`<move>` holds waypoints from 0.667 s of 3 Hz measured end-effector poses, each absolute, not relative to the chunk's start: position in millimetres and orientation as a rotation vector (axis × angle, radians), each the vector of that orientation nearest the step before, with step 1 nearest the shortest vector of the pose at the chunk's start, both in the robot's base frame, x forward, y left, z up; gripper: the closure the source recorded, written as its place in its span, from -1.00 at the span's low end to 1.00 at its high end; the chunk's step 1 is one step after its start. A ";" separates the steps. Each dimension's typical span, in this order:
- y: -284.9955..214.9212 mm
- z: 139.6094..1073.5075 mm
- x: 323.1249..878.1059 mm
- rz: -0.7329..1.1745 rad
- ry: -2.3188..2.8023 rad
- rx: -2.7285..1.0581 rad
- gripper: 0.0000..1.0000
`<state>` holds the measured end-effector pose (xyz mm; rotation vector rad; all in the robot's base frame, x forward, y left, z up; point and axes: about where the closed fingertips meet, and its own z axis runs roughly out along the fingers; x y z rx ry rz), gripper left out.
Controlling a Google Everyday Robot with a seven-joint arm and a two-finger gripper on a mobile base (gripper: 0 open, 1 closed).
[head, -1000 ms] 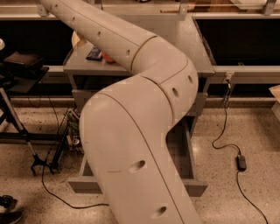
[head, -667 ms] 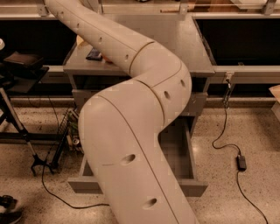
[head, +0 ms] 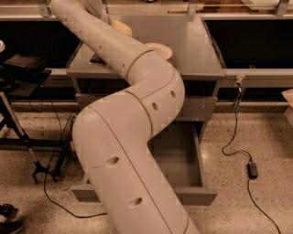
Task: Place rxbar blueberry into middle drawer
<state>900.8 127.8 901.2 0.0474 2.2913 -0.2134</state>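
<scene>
The rxbar blueberry (head: 97, 58), a small dark flat wrapper, lies on the grey cabinet top (head: 197, 50) at its left side, half hidden behind my arm. My arm (head: 137, 119) rises from the bottom and reaches to the upper left over the cabinet. My wrist (head: 97, 10) shows only as a pale part at the top edge, above the bar. The middle drawer (head: 201, 196) is pulled out toward me. The part of its grey inside that shows is bare, and my arm covers its left half.
A pale round bowl (head: 159, 49) sits on the cabinet top, right of the arm. A shut grey drawer front (head: 199, 107) is above the open drawer. A black tripod stand (head: 18, 123) is on the left. A cable with a black adapter (head: 252, 170) lies on the floor at the right.
My arm's upper part has swung left and its elbow has straightened, uncovering the bowl. The bar still lies on the cabinet top. The drawer stays open.
</scene>
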 end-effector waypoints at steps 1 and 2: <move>135.6 900.3 913.1 -0.182 2.281 0.034 -1.00; 143.2 883.3 912.7 -0.142 2.346 -0.027 -1.00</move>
